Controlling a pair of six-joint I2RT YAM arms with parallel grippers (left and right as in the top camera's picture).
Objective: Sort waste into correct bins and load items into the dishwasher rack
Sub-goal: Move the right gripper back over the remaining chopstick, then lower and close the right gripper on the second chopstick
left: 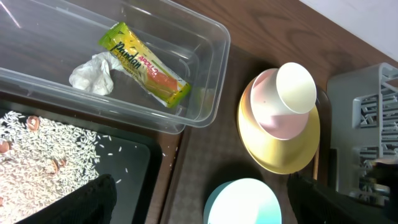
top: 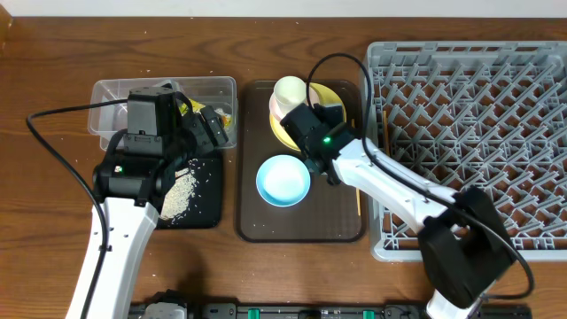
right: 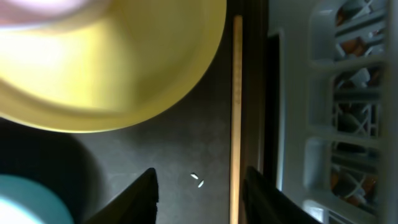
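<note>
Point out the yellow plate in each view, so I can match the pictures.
Overhead: yellow plate, top of the brown tray.
Left wrist: right of centre, under the pink bowl.
Right wrist: blurred, filling the upper left.
Shared landmark: the grey dishwasher rack, right of the plate in every view.

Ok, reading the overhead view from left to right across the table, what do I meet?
clear tub → dark-brown serving tray → dishwasher rack. The black tray shares the tub's span, so it is left out.
</note>
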